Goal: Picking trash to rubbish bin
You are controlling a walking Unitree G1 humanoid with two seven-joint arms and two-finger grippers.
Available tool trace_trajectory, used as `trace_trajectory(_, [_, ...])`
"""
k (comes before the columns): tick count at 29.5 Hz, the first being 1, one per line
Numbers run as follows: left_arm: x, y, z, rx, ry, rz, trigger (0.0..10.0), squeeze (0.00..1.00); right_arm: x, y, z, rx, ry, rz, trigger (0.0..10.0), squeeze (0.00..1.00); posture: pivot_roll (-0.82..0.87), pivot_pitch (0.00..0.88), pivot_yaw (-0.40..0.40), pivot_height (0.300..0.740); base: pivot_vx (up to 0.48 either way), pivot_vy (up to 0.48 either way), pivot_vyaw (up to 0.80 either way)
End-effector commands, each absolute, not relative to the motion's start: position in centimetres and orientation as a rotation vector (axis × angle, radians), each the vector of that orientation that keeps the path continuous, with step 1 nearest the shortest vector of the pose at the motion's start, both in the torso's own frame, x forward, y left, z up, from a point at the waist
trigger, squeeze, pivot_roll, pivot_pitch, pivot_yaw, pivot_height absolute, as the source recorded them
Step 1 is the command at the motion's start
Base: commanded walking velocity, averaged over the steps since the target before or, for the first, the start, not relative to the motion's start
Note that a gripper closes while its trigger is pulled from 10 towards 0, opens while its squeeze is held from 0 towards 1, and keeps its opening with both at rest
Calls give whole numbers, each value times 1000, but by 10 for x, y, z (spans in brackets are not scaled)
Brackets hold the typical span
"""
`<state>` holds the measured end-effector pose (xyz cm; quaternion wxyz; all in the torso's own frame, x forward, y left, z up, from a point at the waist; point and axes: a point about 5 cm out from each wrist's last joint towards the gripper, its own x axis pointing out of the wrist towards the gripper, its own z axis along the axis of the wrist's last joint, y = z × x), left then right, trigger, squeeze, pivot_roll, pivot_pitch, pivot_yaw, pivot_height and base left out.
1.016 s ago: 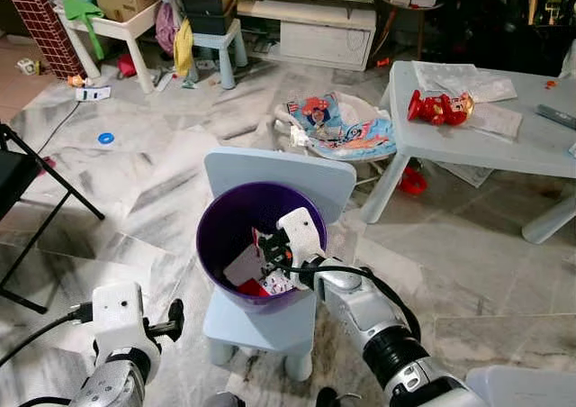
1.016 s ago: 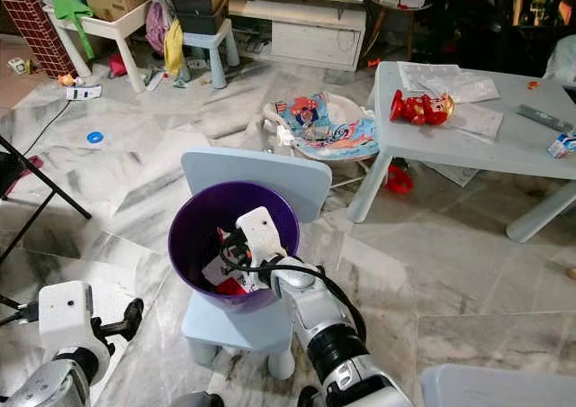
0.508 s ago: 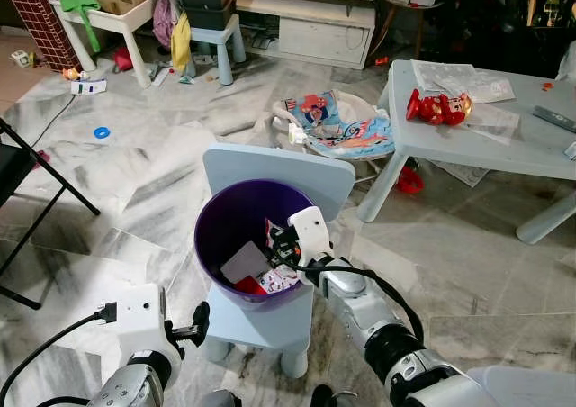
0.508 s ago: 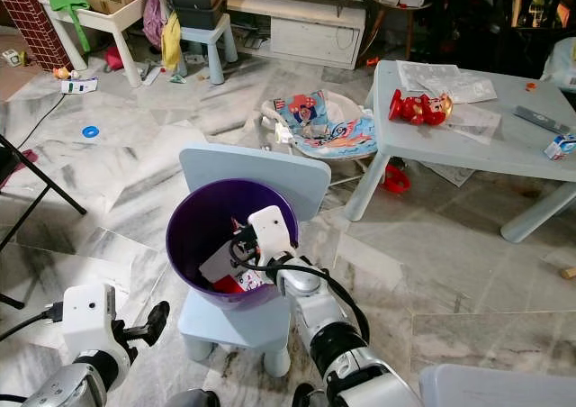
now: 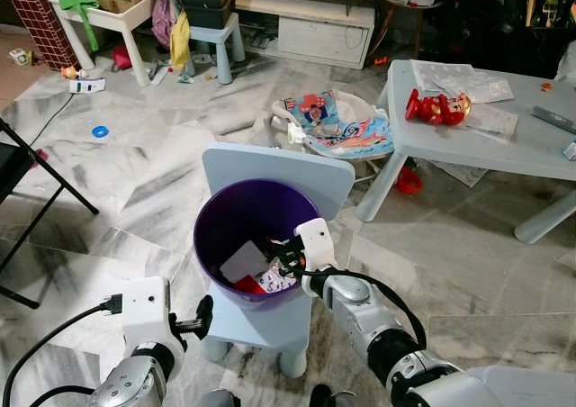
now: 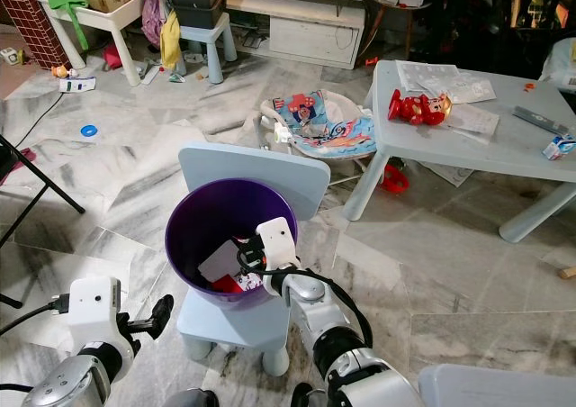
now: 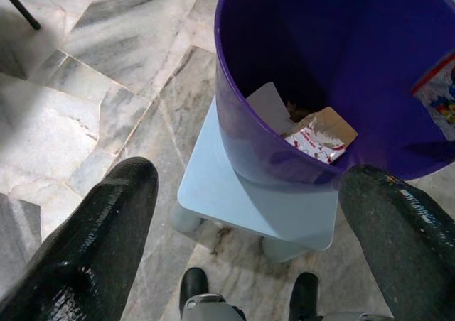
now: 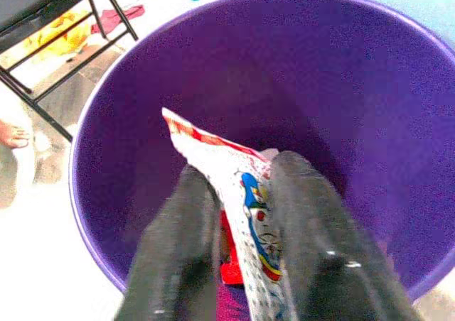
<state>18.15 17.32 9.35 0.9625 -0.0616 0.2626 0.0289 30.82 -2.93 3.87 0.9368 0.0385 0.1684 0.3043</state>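
Right pincer [image 8: 245,214] pinches the printed wrapper [image 8: 242,186] over the purple bin [image 5: 211,236] at its four o'clock rim; best spread fingers squarely above the opening; left pincer [image 7: 249,221] hangs spread.

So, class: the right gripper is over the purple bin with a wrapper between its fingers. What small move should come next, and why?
Probably open the right gripper. Its fingers are shut on the printed wrapper, which already hangs inside the rim of the purple bin, above the paper scraps at the bottom. Released here, it should drop in.
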Motion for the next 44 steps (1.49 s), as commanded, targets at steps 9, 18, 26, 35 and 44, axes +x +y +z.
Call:
trace_trajectory(9, [185,173,91,-111,534,61,10000,0,285,44,55,220,341,832,10000,1000,322,149,-106,740,0,0,0])
trace_trajectory(18, [187,172,90,-111,529,60,10000,0,270,65,59,64,287,1050,10000,1000,317,144,-109,740,0,0,0])
trace_trajectory(26, [189,171,90,-112,527,55,10000,0,267,68,60,53,283,1090,10000,1000,312,144,-109,740,0,0,0])
trace_trajectory(35, [193,169,90,-116,519,46,10000,0,277,65,68,67,247,1028,10000,1000,304,136,-112,740,0,0,0])
trace_trajectory(44, [205,168,96,-130,465,45,10000,0,316,28,99,120,79,830,10000,1000,277,126,-111,740,0,0,0])
